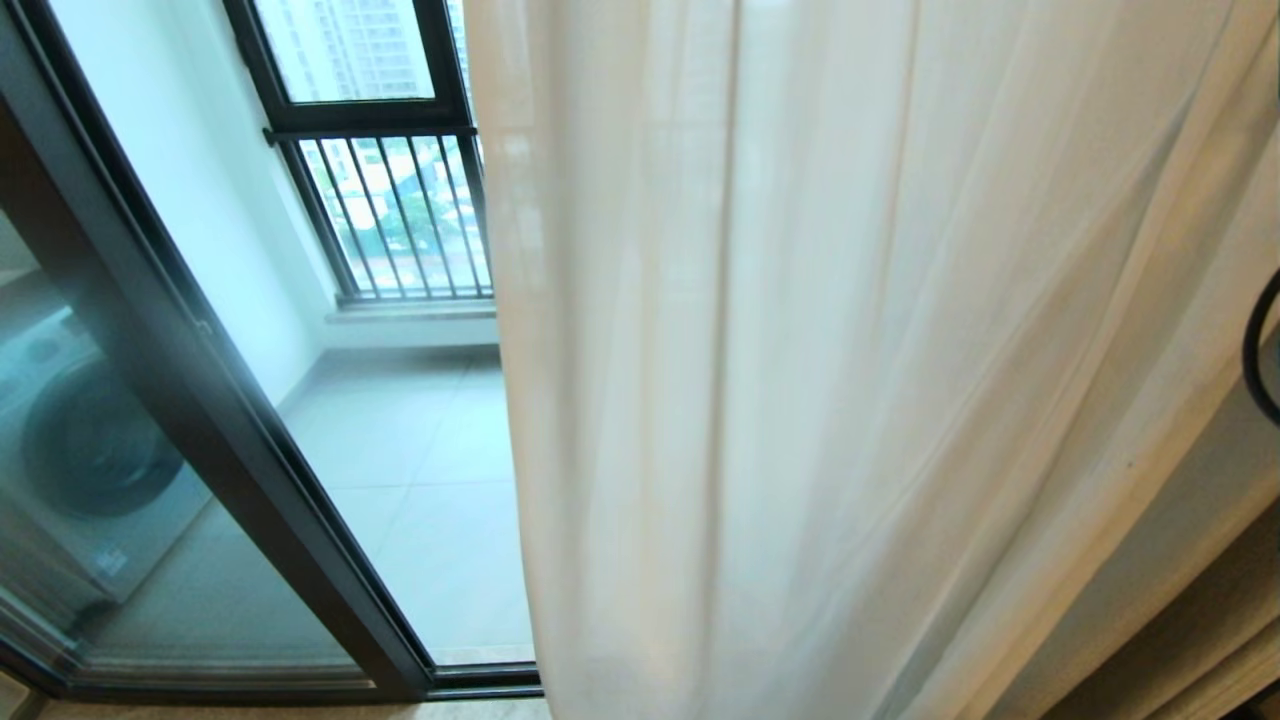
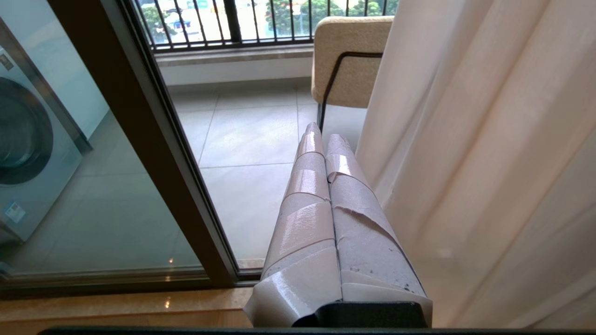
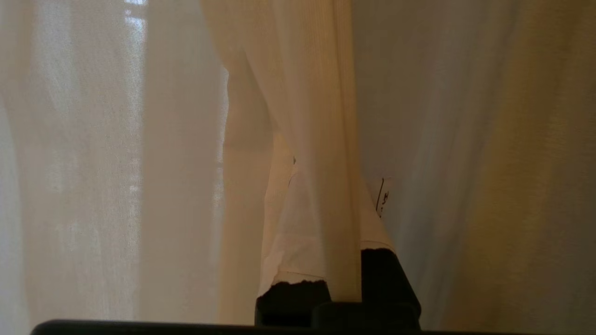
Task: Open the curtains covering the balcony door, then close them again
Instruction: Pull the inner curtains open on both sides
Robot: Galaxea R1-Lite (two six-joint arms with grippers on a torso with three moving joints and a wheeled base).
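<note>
We find the right gripper [image 3: 326, 195] with its taped jaws clamped on a fold of the sheer curtain [image 3: 298, 116], a hemmed strip of the fabric running down between the two fingers. More of the curtain hangs all around it. The left gripper [image 2: 323, 135] has its jaws pressed together on nothing, hanging low just beside the curtain's edge [image 2: 465, 163], not touching it as far as we can tell. From the head camera neither arm shows; the curtain [image 1: 850, 380] covers the right part of the balcony door [image 1: 250, 440], whose dark frame and glass stand bare on the left. Through the glass we see a washing machine [image 1: 90, 450], a barred window [image 1: 400, 215] and, by the left wrist, a tan chair [image 2: 349, 60].
</note>
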